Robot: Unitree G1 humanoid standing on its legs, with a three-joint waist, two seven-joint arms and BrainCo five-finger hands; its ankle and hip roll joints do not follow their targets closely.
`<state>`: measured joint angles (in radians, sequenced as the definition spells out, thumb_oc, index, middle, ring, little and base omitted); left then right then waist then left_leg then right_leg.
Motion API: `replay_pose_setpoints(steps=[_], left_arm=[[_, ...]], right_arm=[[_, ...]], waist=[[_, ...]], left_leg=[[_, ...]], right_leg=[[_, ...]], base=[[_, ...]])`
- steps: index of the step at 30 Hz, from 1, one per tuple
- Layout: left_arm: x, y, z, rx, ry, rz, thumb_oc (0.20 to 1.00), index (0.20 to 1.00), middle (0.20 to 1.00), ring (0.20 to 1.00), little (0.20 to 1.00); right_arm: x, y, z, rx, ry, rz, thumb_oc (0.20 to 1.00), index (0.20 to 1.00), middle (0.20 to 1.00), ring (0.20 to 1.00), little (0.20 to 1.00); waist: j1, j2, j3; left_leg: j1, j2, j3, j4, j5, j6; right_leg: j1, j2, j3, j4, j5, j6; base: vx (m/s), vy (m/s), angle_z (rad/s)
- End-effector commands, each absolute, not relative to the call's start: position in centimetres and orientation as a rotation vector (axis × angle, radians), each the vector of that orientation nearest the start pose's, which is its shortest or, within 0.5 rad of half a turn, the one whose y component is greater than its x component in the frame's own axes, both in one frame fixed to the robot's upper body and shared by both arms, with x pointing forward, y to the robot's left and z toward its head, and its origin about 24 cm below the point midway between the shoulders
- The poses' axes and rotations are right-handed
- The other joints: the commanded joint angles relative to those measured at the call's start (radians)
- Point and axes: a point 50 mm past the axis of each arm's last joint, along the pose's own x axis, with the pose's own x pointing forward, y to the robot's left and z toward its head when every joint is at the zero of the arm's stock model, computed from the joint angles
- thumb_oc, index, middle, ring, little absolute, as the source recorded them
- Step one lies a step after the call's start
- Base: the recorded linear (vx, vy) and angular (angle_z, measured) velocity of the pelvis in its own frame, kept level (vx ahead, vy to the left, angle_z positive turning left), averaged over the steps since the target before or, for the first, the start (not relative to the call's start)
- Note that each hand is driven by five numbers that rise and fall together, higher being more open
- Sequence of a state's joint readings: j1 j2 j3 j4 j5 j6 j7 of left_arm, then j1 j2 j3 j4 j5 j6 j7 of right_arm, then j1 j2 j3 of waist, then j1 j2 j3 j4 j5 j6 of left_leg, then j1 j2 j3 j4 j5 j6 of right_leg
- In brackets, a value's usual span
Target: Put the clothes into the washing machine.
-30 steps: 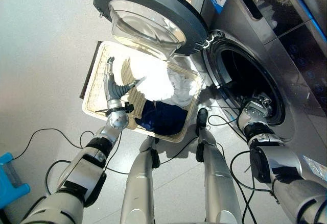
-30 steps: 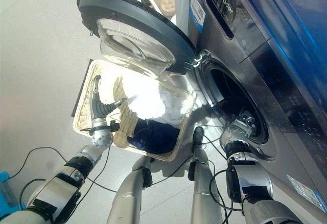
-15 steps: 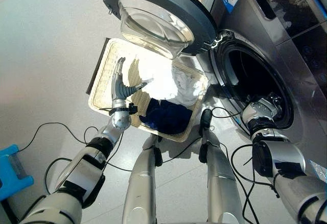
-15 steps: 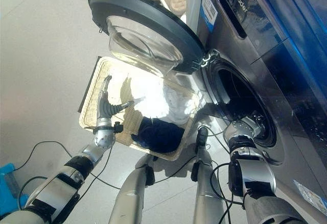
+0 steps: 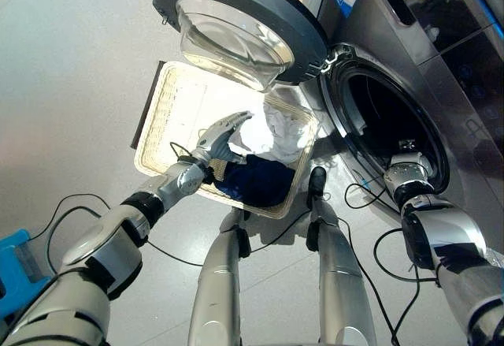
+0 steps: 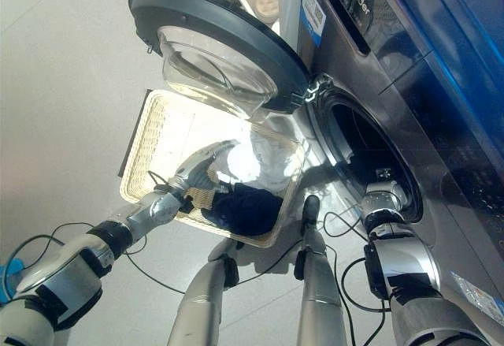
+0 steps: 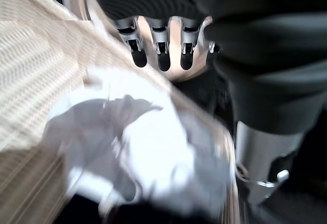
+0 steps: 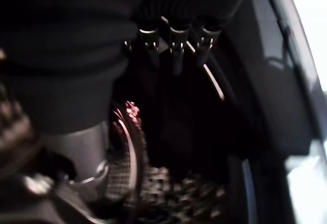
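White clothes (image 5: 268,135) sit in the basket (image 5: 169,106), and the left hand (image 5: 223,135), fingers straight and holding nothing, has swung down over them from the rim, so grabbing looks next.

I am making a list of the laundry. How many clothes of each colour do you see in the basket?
White clothes: 1 heap; separate pieces cannot be told
Dark blue clothes: 1
Total: 2 bundles in the basket

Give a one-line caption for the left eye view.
Left hand reaches over white clothes in the basket; right hand at washing machine drum.
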<state>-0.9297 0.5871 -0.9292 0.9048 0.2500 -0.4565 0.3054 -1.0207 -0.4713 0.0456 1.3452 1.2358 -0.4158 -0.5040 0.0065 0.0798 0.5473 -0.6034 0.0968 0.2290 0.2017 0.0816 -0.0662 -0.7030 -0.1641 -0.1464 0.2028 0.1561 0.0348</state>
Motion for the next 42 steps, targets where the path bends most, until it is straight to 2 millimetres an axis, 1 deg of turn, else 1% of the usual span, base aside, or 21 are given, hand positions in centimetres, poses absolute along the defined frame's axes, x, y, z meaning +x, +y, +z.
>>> replay_pose_setpoints(steps=[1, 2, 6, 9, 11, 12, 14, 16, 17, 19, 20, 22, 24, 25, 28, 29, 30, 32, 37, 38, 42], left_arm=[[37.4, 14.2, 11.8, 1.199, -0.391, -0.479, 1.000, 1.000, 1.000, 1.000, 1.000], [37.4, 14.2, 11.9, 1.213, -0.380, -0.502, 1.000, 1.000, 1.000, 1.000, 1.000], [37.0, 14.5, 11.1, 1.304, -0.281, -0.623, 1.000, 1.000, 1.000, 1.000, 1.000], [36.9, 14.7, 10.9, 1.323, -0.230, -0.649, 1.000, 1.000, 1.000, 1.000, 1.000], [36.6, 14.3, 10.6, 1.408, -0.199, -0.731, 1.000, 1.000, 1.000, 1.000, 1.000], [36.6, 14.3, 10.7, 1.420, -0.201, -0.736, 1.000, 1.000, 1.000, 1.000, 1.000], [36.3, 13.7, 10.8, 1.523, -0.250, -0.770, 1.000, 1.000, 1.000, 1.000, 1.000], [36.3, 13.5, 11.1, 1.566, -0.287, -0.768, 1.000, 1.000, 1.000, 1.000, 1.000], [36.2, 13.0, 11.8, 1.625, -0.349, -0.778, 1.000, 1.000, 1.000, 1.000, 1.000], [36.1, 12.7, 12.1, 1.651, -0.384, -0.783, 1.000, 1.000, 1.000, 1.000, 1.000], [35.9, 12.0, 12.7, 1.712, -0.464, -0.808, 1.000, 1.000, 1.000, 1.000, 1.000], [35.7, 11.3, 13.3, 1.792, -0.557, -0.843, 1.000, 1.000, 1.000, 1.000, 1.000], [35.6, 11.2, 13.4, 1.803, -0.565, -0.846, 1.000, 1.000, 1.000, 1.000, 1.000], [35.0, 10.2, 13.5, 1.944, -0.680, -0.940, 1.000, 1.000, 1.000, 1.000, 1.000], [34.7, 9.6, 13.3, 2.092, -0.788, -1.018, 1.000, 1.000, 1.000, 1.000, 1.000], [34.8, 9.6, 13.4, 2.100, -0.795, -1.016, 1.000, 1.000, 1.000, 1.000, 1.000], [34.7, 9.4, 13.3, 2.151, -0.849, -1.033, 1.000, 1.000, 1.000, 1.000, 1.000], [34.9, 9.2, 13.5, 2.214, -0.911, -1.052, 1.000, 1.000, 1.000, 1.000, 1.000], [34.9, 9.2, 13.5, 2.231, -0.920, -1.061, 1.000, 1.000, 1.000, 1.000, 1.000], [35.0, 9.6, 13.0, 2.297, -0.951, -1.106, 1.000, 1.000, 1.000, 1.000, 1.000], [35.6, 10.2, 12.5, 2.384, -0.924, -1.156, 1.000, 1.000, 1.000, 1.000, 1.000]], right_arm=[[36.4, -34.7, 19.0, 0.563, -0.245, -0.994, 1.000, 1.000, 1.000, 1.000, 1.000], [36.5, -34.7, 19.3, 0.528, -0.243, -0.982, 1.000, 1.000, 1.000, 1.000, 1.000], [36.7, -34.5, 19.7, 0.410, -0.237, -0.933, 1.000, 1.000, 1.000, 1.000, 1.000], [36.9, -34.3, 19.8, 0.386, -0.246, -0.912, 1.000, 1.000, 1.000, 1.000, 1.000], [36.9, -34.2, 19.3, 0.389, -0.232, -0.895, 1.000, 1.000, 1.000, 1.000, 1.000], [37.0, -34.1, 19.4, 0.391, -0.235, -0.894, 1.000, 1.000, 1.000, 1.000, 1.000], [37.0, -34.1, 19.0, 0.418, -0.230, -0.844, 1.000, 1.000, 1.000, 1.000, 1.000], [37.2, -33.9, 19.0, 0.440, -0.234, -0.800, 1.000, 1.000, 1.000, 1.000, 1.000], [37.4, -33.6, 18.6, 0.463, -0.239, -0.747, 1.000, 1.000, 1.000, 1.000, 1.000], [37.4, -33.5, 18.4, 0.478, -0.247, -0.720, 1.000, 1.000, 1.000, 1.000, 1.000], [37.7, -32.7, 18.0, 0.479, -0.256, -0.671, 1.000, 1.000, 1.000, 1.000, 1.000], [37.9, -32.0, 17.7, 0.479, -0.261, -0.638, 1.000, 1.000, 1.000, 1.000, 1.000], [37.9, -32.0, 17.7, 0.481, -0.263, -0.636, 1.000, 1.000, 1.000, 1.000, 1.000], [38.0, -31.4, 16.6, 0.506, -0.254, -0.607, 1.000, 1.000, 1.000, 1.000, 1.000], [38.1, -30.9, 16.2, 0.524, -0.254, -0.584, 1.000, 1.000, 1.000, 1.000, 1.000], [38.1, -30.8, 16.4, 0.526, -0.258, -0.581, 1.000, 1.000, 1.000, 1.000, 1.000], [38.2, -30.6, 16.2, 0.528, -0.257, -0.573, 1.000, 1.000, 1.000, 1.000, 1.000], [38.5, -30.2, 16.7, 0.524, -0.271, -0.546, 1.000, 1.000, 1.000, 1.000, 1.000], [38.6, -30.0, 16.9, 0.521, -0.276, -0.537, 1.000, 1.000, 1.000, 1.000, 1.000], [38.8, -29.4, 17.0, 0.524, -0.289, -0.510, 1.000, 1.000, 1.000, 1.000, 1.000], [39.0, -29.0, 17.5, 0.559, -0.313, -0.480, 1.000, 1.000, 1.000, 1.000, 1.000]], waist=[[-0.020, 0.073, -0.027], [-0.021, 0.077, -0.027], [-0.028, 0.087, -0.027], [-0.029, 0.092, -0.027], [-0.032, 0.098, -0.027], [-0.032, 0.098, -0.027], [-0.034, 0.101, -0.027], [-0.035, 0.099, -0.027], [-0.037, 0.097, -0.027], [-0.038, 0.094, -0.027], [-0.044, 0.088, -0.027], [-0.050, 0.082, -0.027], [-0.050, 0.081, -0.027], [-0.062, 0.071, -0.027], [-0.075, 0.061, -0.027], [-0.075, 0.060, -0.027], [-0.079, 0.058, -0.027], [-0.097, 0.061, -0.027], [-0.102, 0.062, -0.027], [-0.117, 0.062, -0.027], [-0.126, 0.052, -0.027]], left_leg=[[-0.016, -0.071, 0.025, 0.039, -0.069, -0.023], [-0.024, -0.072, 0.028, 0.038, -0.062, -0.022], [-0.021, -0.074, 0.031, 0.039, -0.070, -0.022], [-0.023, -0.075, 0.033, 0.038, -0.068, -0.022], [-0.026, -0.077, 0.034, 0.033, -0.069, -0.020], [-0.034, -0.077, 0.035, 0.031, -0.062, -0.018], [-0.032, -0.076, 0.035, 0.031, -0.068, -0.017], [-0.045, -0.076, 0.035, 0.031, -0.061, -0.017], [-0.042, -0.075, 0.036, 0.032, -0.067, -0.019], [-0.045, -0.074, 0.036, 0.031, -0.066, -0.019], [-0.050, -0.071, 0.038, 0.028, -0.065, -0.021], [-0.062, -0.068, 0.044, 0.026, -0.057, -0.021], [-0.064, -0.067, 0.044, 0.025, -0.056, -0.021], [-0.065, -0.060, 0.048, 0.029, -0.063, -0.024], [-0.074, -0.052, 0.054, 0.029, -0.060, -0.027], [-0.082, -0.052, 0.056, 0.028, -0.053, -0.025], [-0.085, -0.048, 0.059, 0.031, -0.058, -0.028], [-0.109, -0.044, 0.065, 0.026, -0.044, -0.030], [-0.113, -0.043, 0.067, 0.024, -0.042, -0.032], [-0.125, -0.041, 0.070, 0.017, -0.043, -0.040], [-0.160, -0.038, 0.074, 0.002, -0.024, -0.043]], right_leg=[[0.005, -0.015, -0.112, 0.131, -0.114, 0.092], [-0.002, -0.016, -0.112, 0.126, -0.106, 0.091], [-0.002, -0.015, -0.106, 0.125, -0.111, 0.095], [-0.003, -0.014, -0.103, 0.123, -0.112, 0.096], [-0.007, -0.014, -0.099, 0.116, -0.109, 0.099], [-0.013, -0.014, -0.100, 0.112, -0.102, 0.097], [-0.011, -0.016, -0.099, 0.109, -0.105, 0.100], [-0.021, -0.016, -0.099, 0.105, -0.097, 0.098], [-0.018, -0.015, -0.099, 0.106, -0.102, 0.101], [-0.021, -0.015, -0.099, 0.104, -0.101, 0.100], [-0.025, -0.012, -0.096, 0.101, -0.099, 0.102], [-0.037, -0.010, -0.095, 0.095, -0.089, 0.100], [-0.039, -0.009, -0.095, 0.094, -0.087, 0.100], [-0.041, -0.006, -0.091, 0.097, -0.091, 0.105], [-0.052, -0.002, -0.084, 0.095, -0.086, 0.107], [-0.060, -0.001, -0.084, 0.093, -0.078, 0.105], [-0.061, 0.000, -0.081, 0.094, -0.082, 0.108], [-0.086, 0.005, -0.075, 0.086, -0.066, 0.108], [-0.090, 0.006, -0.075, 0.083, -0.064, 0.109], [-0.102, 0.013, -0.071, 0.075, -0.064, 0.114], [-0.137, 0.021, -0.062, 0.059, -0.042, 0.115]], base=[[-0.01, 0.036, 0.00], [0.00, 0.035, 0.00], [0.00, 0.008, -0.01], [0.00, 0.013, -0.01], [0.00, 0.000, 0.00], [0.00, 0.000, 0.00], [0.00, 0.000, 0.00], [0.00, 0.000, 0.00], [0.00, 0.000, 0.00], [0.00, 0.000, 0.00], [0.00, 0.000, 0.00], [0.00, 0.000, 0.00], [0.00, 0.000, 0.00], [0.00, 0.000, 0.00], [0.00, 0.000, 0.00], [0.00, 0.000, 0.00], [0.00, 0.000, 0.00], [0.00, 0.000, 0.00], [0.00, -0.002, -0.01], [0.02, -0.006, -0.03], [0.00, -0.002, -0.01]])
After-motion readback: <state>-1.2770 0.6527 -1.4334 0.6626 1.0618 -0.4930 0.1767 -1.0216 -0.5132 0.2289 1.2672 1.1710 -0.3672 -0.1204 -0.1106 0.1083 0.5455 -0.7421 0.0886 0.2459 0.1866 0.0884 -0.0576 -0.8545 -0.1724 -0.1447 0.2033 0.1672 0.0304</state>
